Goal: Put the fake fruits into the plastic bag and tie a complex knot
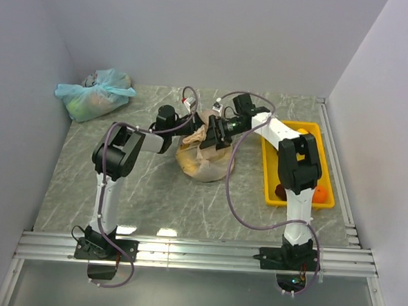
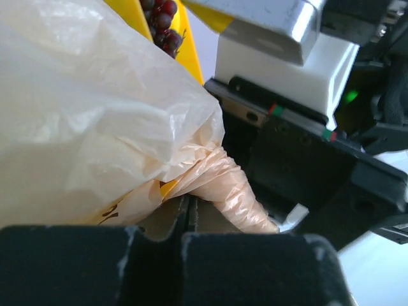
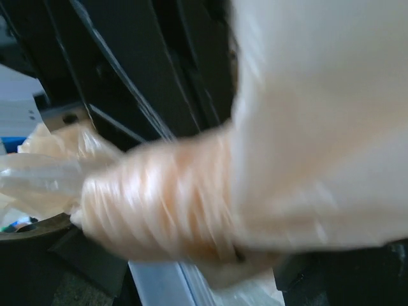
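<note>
Seen from its own wrist camera, the left tool (image 2: 188,213) has its two dark fingers pressed together, leaving only a thin seam, and a fold of the plastic bag (image 2: 95,115) seems to be nipped at the top of that seam. Just at 2 o'clock from the seam, a twisted handle (image 2: 233,191) of the peach bag runs down like a tight rope and lies against the right-hand finger. Behind it stands the black and white body of the other arm. At 12 o'clock in this view, purple grapes (image 2: 162,19) show against a yellow tray (image 2: 131,9). The right wrist view is blurred and filled by the same twisted peach plastic, but the right tool (image 1: 208,141) is spread. From above, both tools meet over the bag, which sits bulging near the middle of the grey marbled counter (image 1: 153,191), the left tool at its 11 o'clock and the right at its 12 o'clock. The tray lies at 3 o'clock from the bag, holding an orange fruit (image 1: 319,195) and a dark red fruit (image 1: 281,192) at its near end. A tied pale blue-green bag (image 1: 97,94) rests well apart, at 10 o'clock in the far corner.
</note>
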Controlling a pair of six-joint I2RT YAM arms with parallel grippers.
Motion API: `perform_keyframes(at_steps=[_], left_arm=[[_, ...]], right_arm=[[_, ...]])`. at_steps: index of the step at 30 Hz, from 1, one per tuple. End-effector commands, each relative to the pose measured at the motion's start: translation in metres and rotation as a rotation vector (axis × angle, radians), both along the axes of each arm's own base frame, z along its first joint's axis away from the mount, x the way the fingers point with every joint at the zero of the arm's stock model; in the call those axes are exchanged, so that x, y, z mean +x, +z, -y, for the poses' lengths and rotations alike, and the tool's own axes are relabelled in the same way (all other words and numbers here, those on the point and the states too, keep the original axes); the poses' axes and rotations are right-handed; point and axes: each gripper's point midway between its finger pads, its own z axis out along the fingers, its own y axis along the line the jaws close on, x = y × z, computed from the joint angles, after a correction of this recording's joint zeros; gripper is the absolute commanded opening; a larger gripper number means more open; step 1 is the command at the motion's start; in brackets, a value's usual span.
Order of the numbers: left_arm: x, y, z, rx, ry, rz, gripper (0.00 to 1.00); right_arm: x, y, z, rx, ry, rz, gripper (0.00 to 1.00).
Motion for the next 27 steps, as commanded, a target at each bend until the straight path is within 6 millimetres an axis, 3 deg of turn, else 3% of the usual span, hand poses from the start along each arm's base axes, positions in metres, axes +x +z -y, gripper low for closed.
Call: perform_keyframes(at_steps=[1,4,5,6,9,10,14,16,19,22,26,27], left_arm=[[0.005,0.055,0.01,-0.142,-0.007,0.145,0.0],[-0.009,0.059,0.004,-0.159,-0.041,0.112,0.01],[-0.017,0.049,0.001,-0.149,-0.047,0.074,0.0],[-0.019,0.052,-0.003,-0.144,-0.04,0.074,0.0],[-0.019,0.039,-0.012,-0.091,-0.01,0.065,0.01],[-0.019,0.036,-0.013,-0.08,-0.009,0.065,0.0],[-0.016,0.026,-0.013,-0.04,-0.009,0.082,0.01],[-0.015,0.02,-0.012,-0.022,-0.013,0.073,0.0],[-0.013,0.015,-0.012,-0.012,-0.01,0.068,0.0],[-0.013,0.014,-0.011,-0.007,-0.012,0.069,0.0],[-0.014,0.015,-0.011,-0.006,-0.015,0.076,0.0],[-0.015,0.016,-0.011,-0.004,-0.018,0.076,0.0]], right_arm=[[-0.003,0.036,-0.038,0.132,0.028,0.063,0.8],[0.013,0.047,-0.047,0.163,0.015,0.088,0.8],[0.018,0.051,-0.043,0.154,0.015,0.101,0.8],[0.025,0.066,-0.04,0.16,0.047,0.193,0.8],[0.017,0.07,-0.008,0.078,0.055,0.21,0.8],[0.011,0.082,0.007,0.063,0.031,0.207,0.8],[-0.004,0.078,0.044,-0.032,0.02,0.221,0.8],[-0.006,0.082,0.057,-0.038,0.003,0.208,0.77],[0.009,0.091,0.075,0.015,-0.061,0.198,0.74],[0.04,0.1,0.087,0.063,-0.141,0.233,0.64],[0.081,0.081,0.09,0.002,-0.273,0.273,0.34],[0.086,0.078,0.086,-0.004,-0.287,0.259,0.32]])
